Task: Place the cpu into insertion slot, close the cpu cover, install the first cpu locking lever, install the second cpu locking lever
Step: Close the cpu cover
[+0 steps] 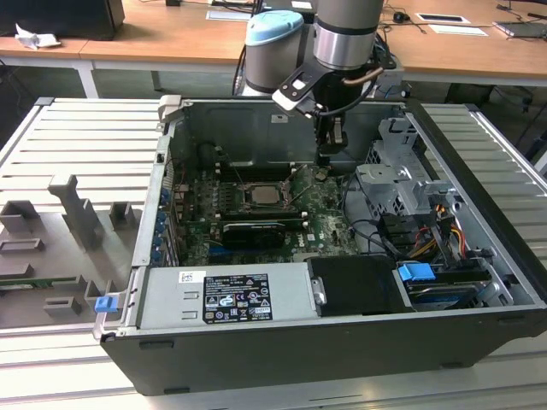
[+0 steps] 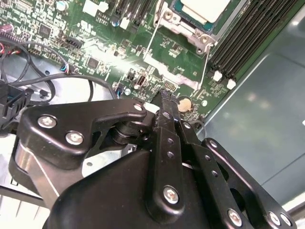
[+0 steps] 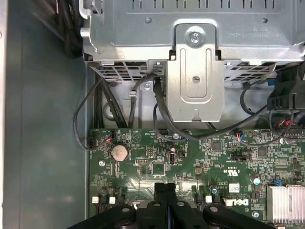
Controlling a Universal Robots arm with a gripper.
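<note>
The cpu (image 1: 261,195) lies flat with its pale metal top up in the insertion slot on the green motherboard, hiding the slot's pins. The silver cpu cover (image 2: 187,27) frames the cpu (image 2: 204,8) and lies down around it. Two thin wire locking levers (image 2: 151,37) (image 2: 206,59) slant up and away from the socket. My black gripper (image 1: 328,154) hangs inside the case to the exterior view's right of the socket, over the board near a coin cell. Its fingers (image 2: 165,101) are pressed together, shut on nothing, as the first wrist view's fingertips (image 3: 160,187) also show.
A silver drive cage (image 3: 195,71) with black cables under it stands beside the board. Black memory slots (image 2: 248,38) flank the socket. A graphics card (image 1: 252,232) and the grey power supply (image 1: 226,295) lie toward the front, case walls all around.
</note>
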